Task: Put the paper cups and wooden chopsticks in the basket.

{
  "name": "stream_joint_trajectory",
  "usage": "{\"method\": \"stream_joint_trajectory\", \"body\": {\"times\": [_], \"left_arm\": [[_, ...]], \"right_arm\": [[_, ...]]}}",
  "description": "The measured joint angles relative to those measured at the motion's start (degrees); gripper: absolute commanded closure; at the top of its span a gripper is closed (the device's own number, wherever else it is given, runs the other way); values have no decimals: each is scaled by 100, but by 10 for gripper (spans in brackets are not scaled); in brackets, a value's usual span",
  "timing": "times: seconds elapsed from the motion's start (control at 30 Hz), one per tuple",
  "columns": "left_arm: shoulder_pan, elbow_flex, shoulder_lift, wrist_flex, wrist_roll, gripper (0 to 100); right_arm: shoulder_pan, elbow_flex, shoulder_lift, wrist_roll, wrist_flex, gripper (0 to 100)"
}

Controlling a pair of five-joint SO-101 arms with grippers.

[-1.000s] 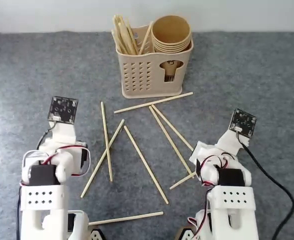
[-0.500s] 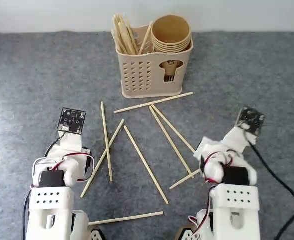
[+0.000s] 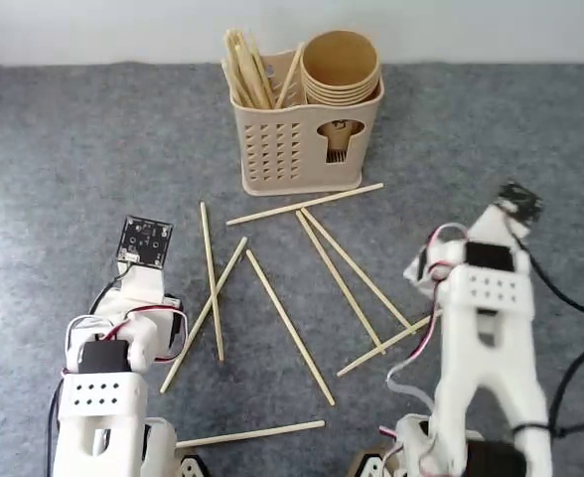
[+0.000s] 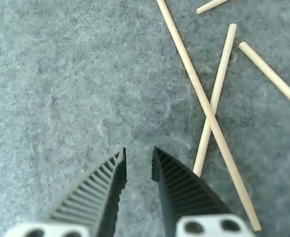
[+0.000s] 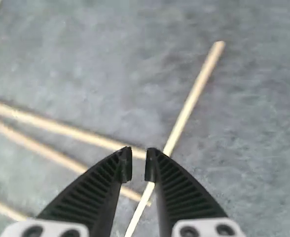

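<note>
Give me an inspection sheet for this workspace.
Surface: grey mat, lying flat.
Job's things: basket upright at the far edge; paper cups stacked inside it; bundled chopsticks standing beside the cups; eight loose chopsticks lying on the mat, some crossing.
Clutter: nothing seen.
Grippers: left gripper narrowly open, empty, beside two crossed loose ones; right gripper narrowly open, above a loose one, not gripping it.
Cables: red and white wires on the left arm; black cable trailing from the right arm.
Surroundings: white wall behind the mat.
</note>
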Motion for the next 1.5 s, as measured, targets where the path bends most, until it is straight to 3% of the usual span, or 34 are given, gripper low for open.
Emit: {"method": "stream_joint_trajectory", "body": {"times": [0.13,0.4,0.9,1.0,1.1,1.5], "left_arm": [[0,9,0,-79,0,910],[0,9,0,-79,0,910],[0,97,0,-132,0,910],[0,97,0,-132,0,910],[0,97,0,-132,0,910],[0,97,0,-132,0,910]], "right_arm": [[492,-360,730,-9,0,717],[510,-440,1873,-9,-791,835],[510,-527,2541,-9,-1345,845],[510,-536,2549,-9,-1345,866],[545,-536,2549,18,-1336,995],[624,-536,1204,264,-352,991]]}}
